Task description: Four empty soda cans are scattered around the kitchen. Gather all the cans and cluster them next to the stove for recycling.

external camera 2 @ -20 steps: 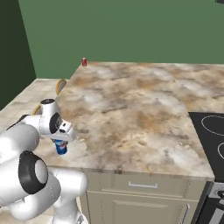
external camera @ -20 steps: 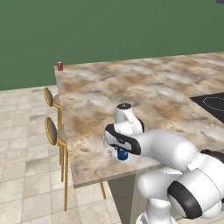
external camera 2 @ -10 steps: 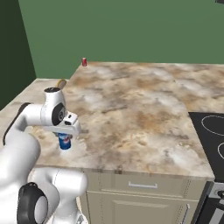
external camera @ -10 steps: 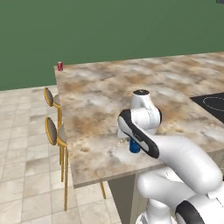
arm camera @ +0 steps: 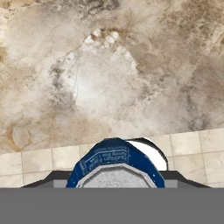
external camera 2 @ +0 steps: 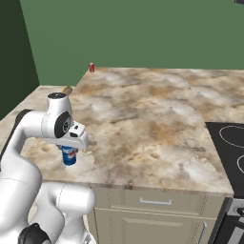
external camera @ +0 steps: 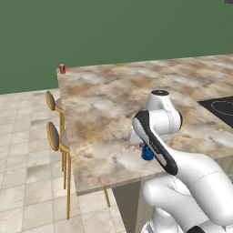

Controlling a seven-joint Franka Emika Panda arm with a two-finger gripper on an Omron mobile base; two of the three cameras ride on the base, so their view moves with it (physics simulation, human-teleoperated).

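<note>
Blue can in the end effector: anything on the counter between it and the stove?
Nothing: bare counter from blue can to stove, right base view.

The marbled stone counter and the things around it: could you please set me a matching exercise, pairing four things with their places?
Things:
1. small red soda can
2. blue soda can with a silver top
3. black glass cooktop with white rings
4. round-seated stools with golden legs

Places:
A. held in the gripper, by the counter's near edge
B. on the tiled floor along the counter's left side
C. at the counter's far corner
D. set into the counter's right end

Pairs: 1-C, 2-A, 3-D, 4-B
</note>
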